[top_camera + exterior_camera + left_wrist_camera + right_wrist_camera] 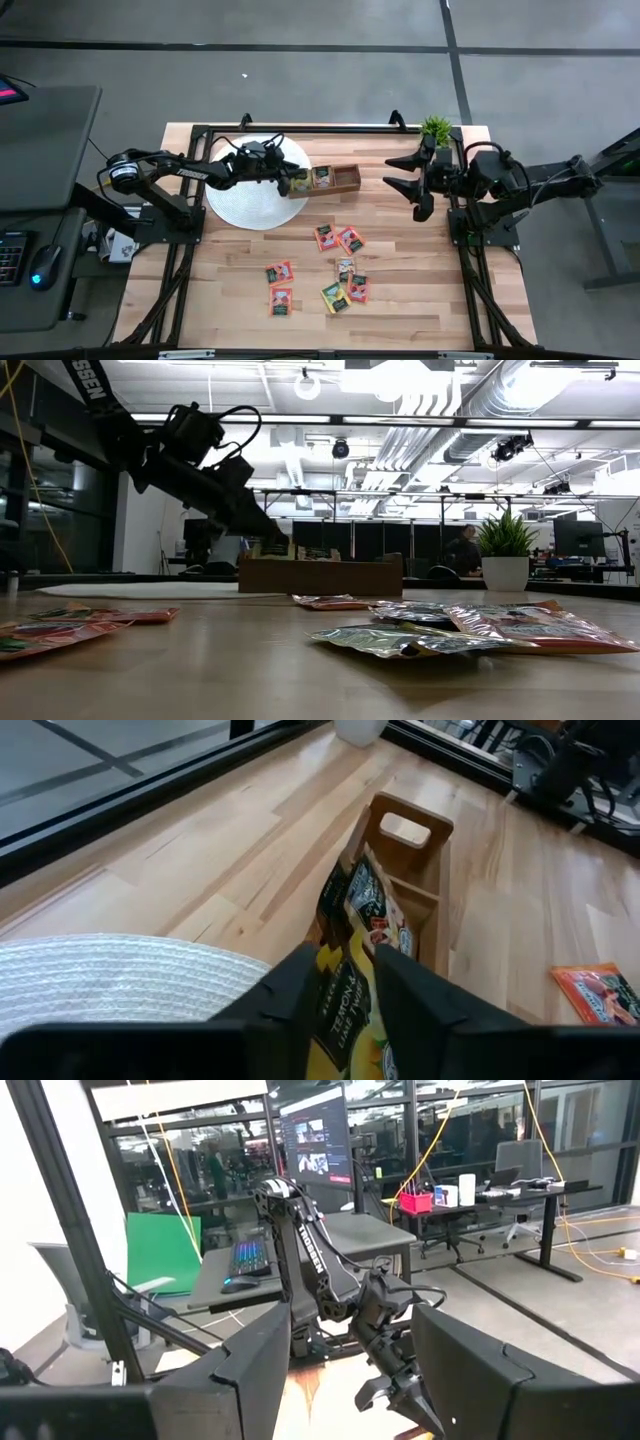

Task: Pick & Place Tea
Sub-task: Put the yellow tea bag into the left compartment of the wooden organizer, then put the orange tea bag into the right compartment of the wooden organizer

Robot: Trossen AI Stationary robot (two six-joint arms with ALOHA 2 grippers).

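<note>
High view showed the left tool point(287, 180) at the near-left end of the wooden tray point(345, 180), beside the white round mat point(245, 195). Left wrist view showed its fingers point(420, 995) opening around a yellow tea packet point(345, 995) over the tray's end compartment, where other packets point(375, 910) stood upright. Seven more tea packets point(340, 240) lay scattered flat on the table point(420, 290). Right tool point(415, 178) hovered with jaws half open and empty near the potted plant point(436, 128).
</note>
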